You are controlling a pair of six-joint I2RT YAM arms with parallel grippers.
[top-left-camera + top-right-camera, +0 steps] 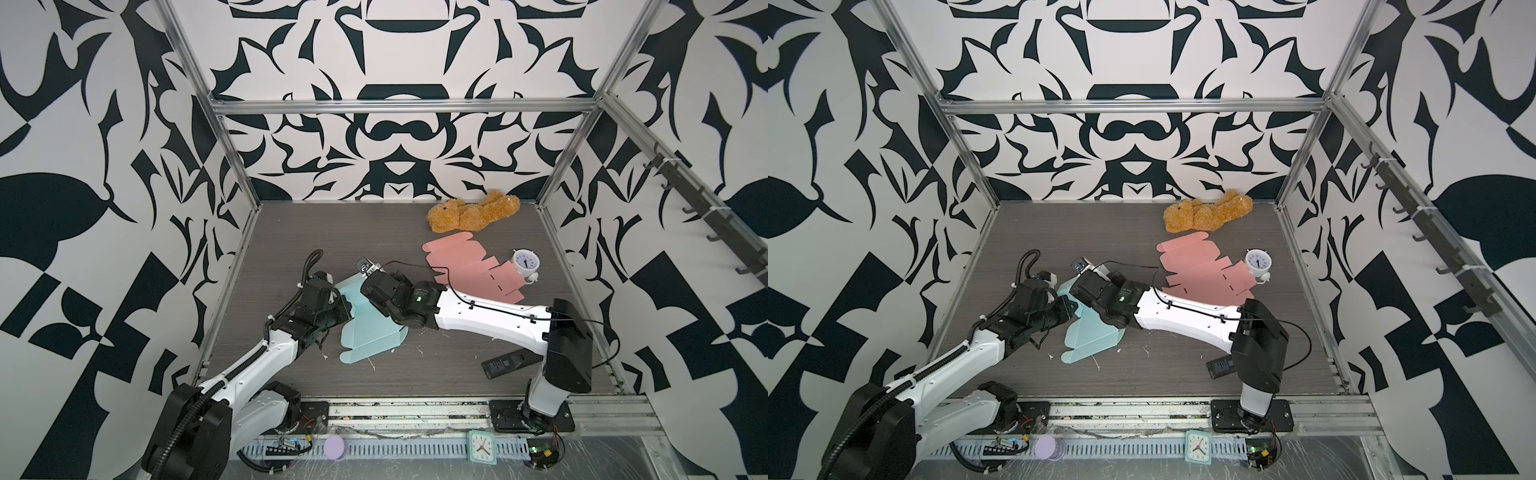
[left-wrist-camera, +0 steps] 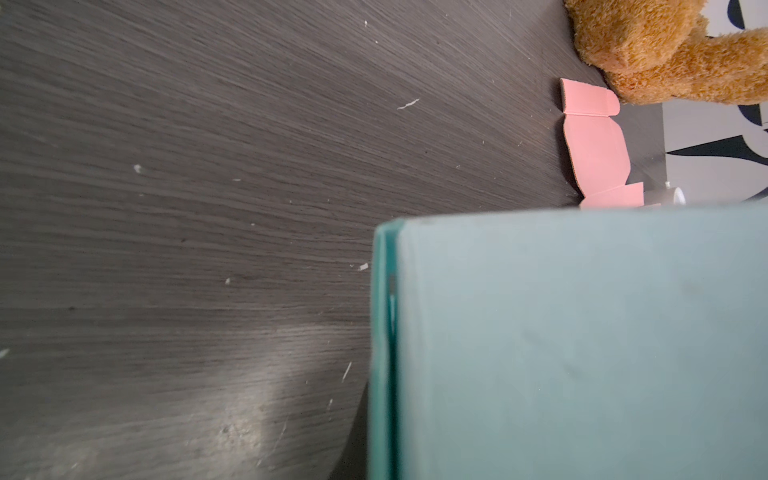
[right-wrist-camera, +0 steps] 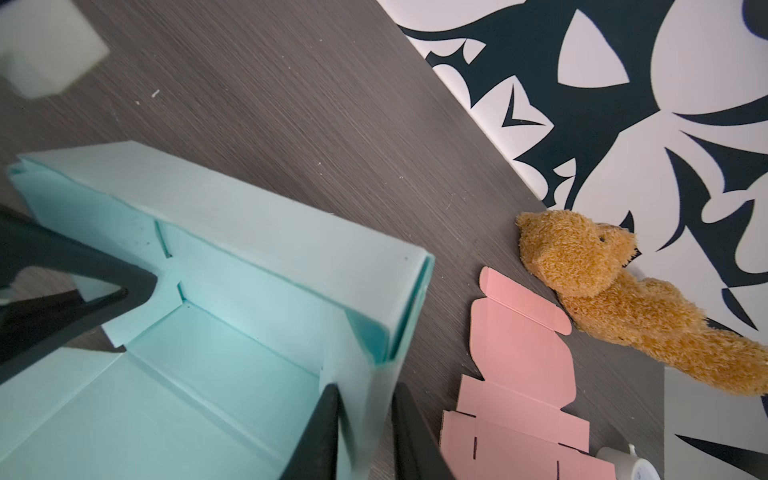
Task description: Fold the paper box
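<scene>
The teal paper box [image 1: 370,332] lies half folded at the table's middle left, with its far wall and one side wall raised [image 3: 208,353]. My left gripper [image 1: 341,306] reaches in from the left, and in the right wrist view its black fingers [image 3: 83,266] meet at the far wall near a slot. In the left wrist view only the teal wall [image 2: 582,332] shows, and the jaws are hidden. My right gripper [image 3: 365,388] comes from the right with a finger on each side of the box's side wall, not yet pressing on the blurred paper.
A flat pink box blank [image 1: 469,270] lies right of the box, with a brown teddy bear [image 1: 473,212] behind it and a white alarm clock [image 1: 525,262] beside it. A black remote [image 1: 505,363] lies under the right arm. Paper scraps dot the table.
</scene>
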